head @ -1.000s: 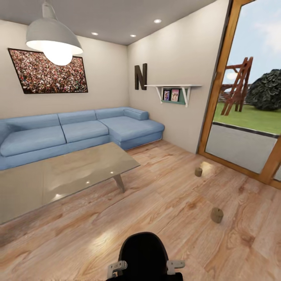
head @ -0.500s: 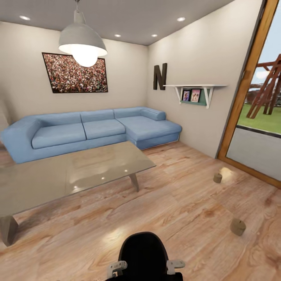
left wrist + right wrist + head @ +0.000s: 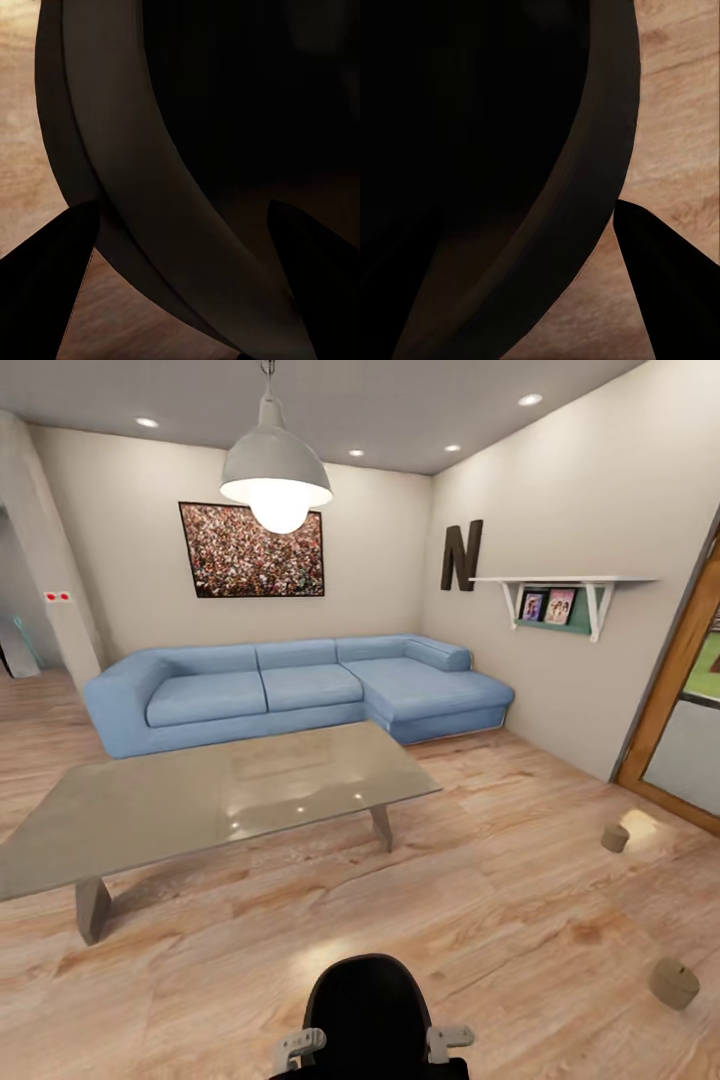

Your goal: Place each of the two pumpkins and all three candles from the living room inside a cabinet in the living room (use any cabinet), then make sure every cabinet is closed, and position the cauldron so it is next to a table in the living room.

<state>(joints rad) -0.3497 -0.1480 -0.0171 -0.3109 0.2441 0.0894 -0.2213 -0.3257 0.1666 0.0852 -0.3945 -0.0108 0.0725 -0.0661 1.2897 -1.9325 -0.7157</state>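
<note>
Two candles sit on the wood floor near the glass door, one [image 3: 614, 838] farther off and one [image 3: 673, 984] nearer the robot's right side; the pumpkins, the third candle, the cabinet and the cauldron are not located from here. Left gripper [image 3: 180, 300] and right gripper [image 3: 525, 300] look onto dark curved bodywork and floor, so I cannot tell how far either is open. Risk: driving or turning right could knock the nearer candle rolling, or clip the glass-topped coffee table [image 3: 240, 790].
</note>
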